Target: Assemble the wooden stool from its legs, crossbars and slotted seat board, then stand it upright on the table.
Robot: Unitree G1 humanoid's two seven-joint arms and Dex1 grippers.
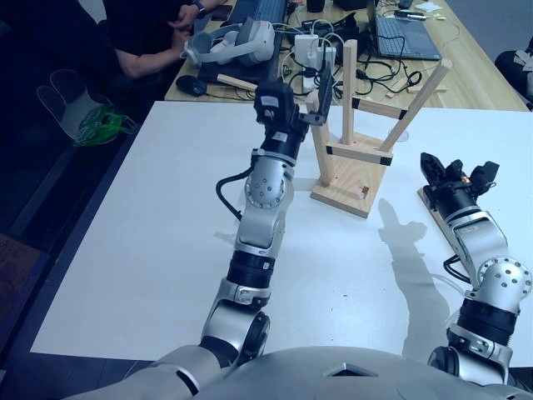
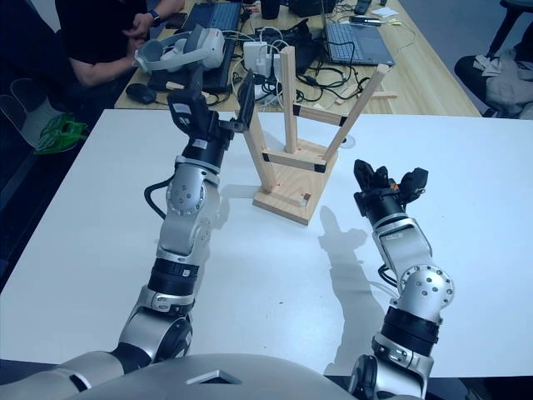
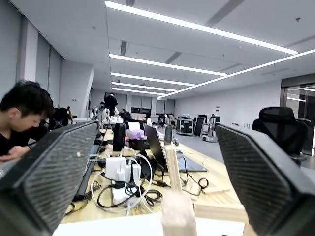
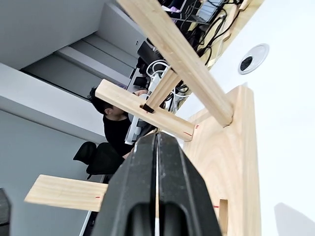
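Note:
The wooden stool rests upside down on the white table, its seat board flat on the surface and its legs pointing up, joined by crossbars. My left gripper is open at the top of the near-left leg, whose end shows between the two wide-apart fingers. To the right of the stool, my right gripper hovers low over the table, apart from the stool; its fingers are pressed together. A loose wooden piece lies beside the right forearm.
A wooden desk behind the table carries laptops, cables, a power strip, a mouse and a headset. A person sits at its left end. The white table has free room to the left and front of the stool.

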